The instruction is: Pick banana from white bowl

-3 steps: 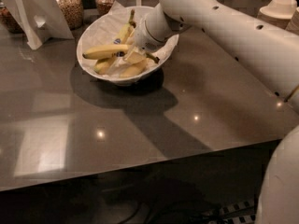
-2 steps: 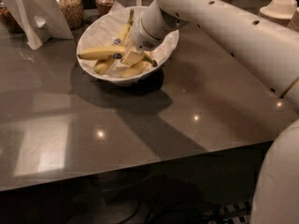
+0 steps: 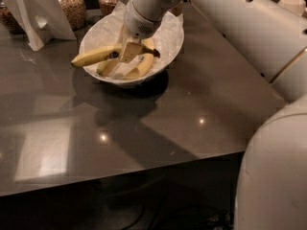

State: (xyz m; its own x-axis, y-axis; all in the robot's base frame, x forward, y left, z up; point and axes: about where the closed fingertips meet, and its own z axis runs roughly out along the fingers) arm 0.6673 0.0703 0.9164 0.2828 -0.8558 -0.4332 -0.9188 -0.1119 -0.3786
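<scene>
The white bowl, lined with crinkled white paper, stands at the back of the dark table. My gripper reaches down into it from the upper right and is shut on the banana near its mid-length, beside the small blue sticker. The banana lies nearly level; its left end sticks out past the bowl's left rim, and its dark tip points right. Two more curved bananas lie in the bowl under it.
Glass jars of nuts and a white folded card stand sit behind the bowl at the left. A white cup is at the far right. My arm spans the upper right. The table's front edge runs across the foreground.
My gripper has shifted left and slightly up in the bowl. The banana has moved left with it, so its left end now overhangs the rim.
</scene>
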